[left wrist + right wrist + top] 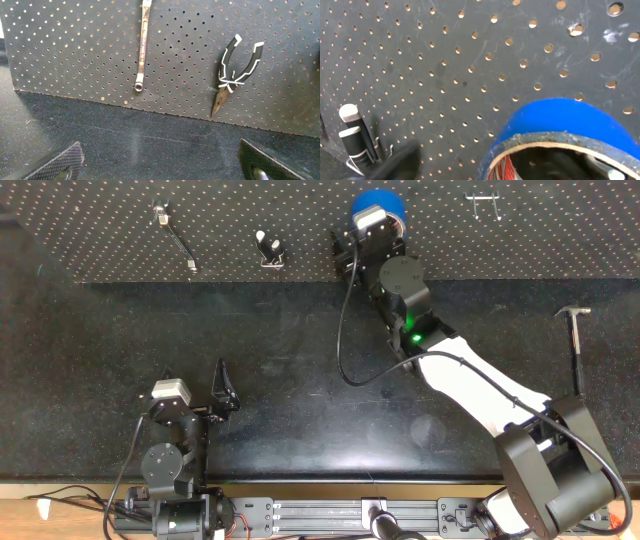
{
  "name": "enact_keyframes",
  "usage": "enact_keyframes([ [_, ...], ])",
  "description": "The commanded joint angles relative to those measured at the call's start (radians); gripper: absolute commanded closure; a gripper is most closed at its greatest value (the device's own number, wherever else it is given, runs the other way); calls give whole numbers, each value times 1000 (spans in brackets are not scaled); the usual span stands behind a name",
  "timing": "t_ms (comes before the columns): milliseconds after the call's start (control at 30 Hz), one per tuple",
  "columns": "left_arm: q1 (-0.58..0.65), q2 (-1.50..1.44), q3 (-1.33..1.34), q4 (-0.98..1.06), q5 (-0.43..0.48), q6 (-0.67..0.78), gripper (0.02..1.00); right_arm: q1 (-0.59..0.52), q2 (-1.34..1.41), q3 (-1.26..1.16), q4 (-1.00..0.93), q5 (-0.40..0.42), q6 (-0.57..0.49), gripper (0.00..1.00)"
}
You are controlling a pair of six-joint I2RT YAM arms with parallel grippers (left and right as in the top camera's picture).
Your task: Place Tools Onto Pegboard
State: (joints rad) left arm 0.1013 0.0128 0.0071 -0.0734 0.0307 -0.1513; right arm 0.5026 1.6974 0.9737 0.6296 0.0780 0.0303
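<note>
As your right gripper (368, 225) pinched a round blue tape roll (560, 120): hanging step.
Next needed black pegboard (445, 60) seating; left gripper (160, 160) spread.

A wrench (142, 45) and pliers (225, 90) hang on the pegboard (75, 50).

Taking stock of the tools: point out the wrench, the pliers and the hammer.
wrench (143, 45), left wrist view, shaft.
pliers (220, 101), left wrist view, nose.
hammer (576, 355), top view, handle.

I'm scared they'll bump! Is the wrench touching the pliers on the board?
Apart. The left wrist view shows the wrench and the pliers hanging with bare pegboard between them.
</note>
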Motion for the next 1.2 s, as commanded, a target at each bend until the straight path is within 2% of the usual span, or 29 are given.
enact_keyframes([
  [33, -5, -9, -2, -7, 0, 2, 23, 6, -66, 11, -18, -103, -7, 25],
  [100, -5, -9, -2, -7, 0, 2, 23, -5, -161, 11, -134, -132, -5, 23],
  [233, -5, -9, -2, -7, 0, 2, 23, -70, -369, 11, -554, -132, 2, 23],
  [267, -5, -9, -2, -7, 0, 2, 23, -128, -423, 11, -736, -132, 3, 20],
  [333, -5, -9, -2, -7, 0, 2, 23, -186, -450, 11, -872, -131, 2, 20],
  [433, -5, -9, -2, -7, 0, 2, 23, -345, -470, 11, -1179, -130, 1, 20],
  [567, -5, -9, -2, -7, 0, 2, 23, -517, -461, 10, -1449, -57, -39, 20],
  [633, -5, -9, -2, -7, 0, 2, 23, -597, -450, 10, -1514, -59, -144, 20],
  [700, -5, -9, -2, -7, 0, 2, 23, -680, -431, 10, -1526, -60, -198, 18],
  [833, -5, -9, -2, -7, 0, 2, 23, -864, -353, 10, -1561, -64, -211, 18],
  [967, -5, -9, -2, -7, 0, 2, 23, -922, -280, 10, -1574, -70, -219, 18],
  [1200, -5, -9, -2, -7, 0, 2, 23, -1023, -186, 10, -1525, -71, -370, 18],
])
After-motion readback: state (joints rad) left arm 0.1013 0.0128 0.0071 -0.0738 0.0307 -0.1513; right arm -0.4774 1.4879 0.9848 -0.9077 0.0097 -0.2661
